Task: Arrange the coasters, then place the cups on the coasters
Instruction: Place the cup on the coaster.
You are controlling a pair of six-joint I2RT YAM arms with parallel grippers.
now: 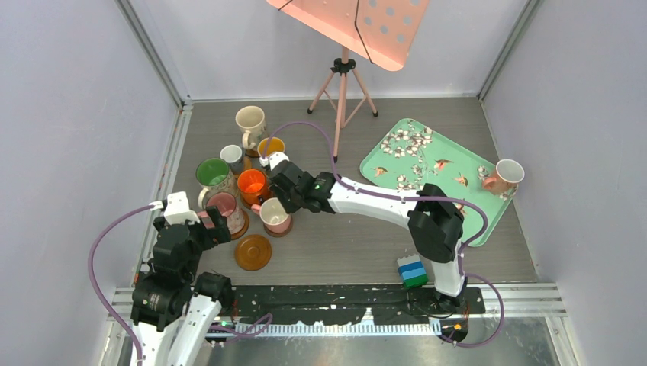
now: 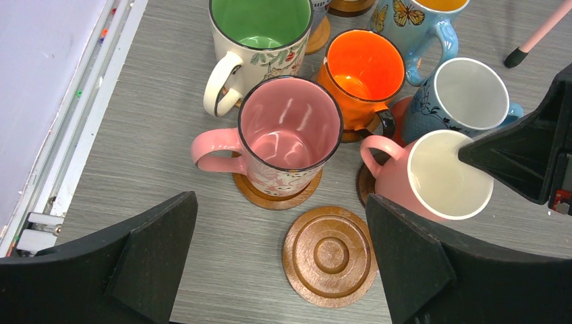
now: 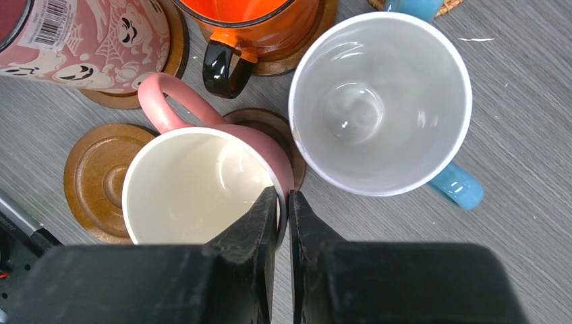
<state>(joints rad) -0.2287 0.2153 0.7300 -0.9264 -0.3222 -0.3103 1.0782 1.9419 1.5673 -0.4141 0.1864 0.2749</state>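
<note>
My right gripper (image 3: 283,202) is shut on the rim of a pink cup (image 3: 195,185) with a cream inside, one finger inside and one outside. The cup (image 1: 275,215) stands over a dark coaster (image 3: 270,125); I cannot tell whether it touches it. An empty grooved brown coaster (image 2: 330,255) lies beside it, also seen as the coaster (image 1: 253,252) in the top view. My left gripper (image 2: 280,209) hangs open above the table just left of that coaster, holding nothing. A pink patterned cup (image 2: 290,131) stands on its own coaster (image 2: 273,196).
Crowded behind are a green-lined cup (image 2: 260,27), an orange cup (image 2: 361,64) and a blue cup (image 3: 378,101). A cream cup (image 1: 250,122) stands farther back. One cup (image 1: 505,175) sits on the mint floral tray (image 1: 427,152). A tripod stand (image 1: 342,84) and stacked blocks (image 1: 413,271) are nearby.
</note>
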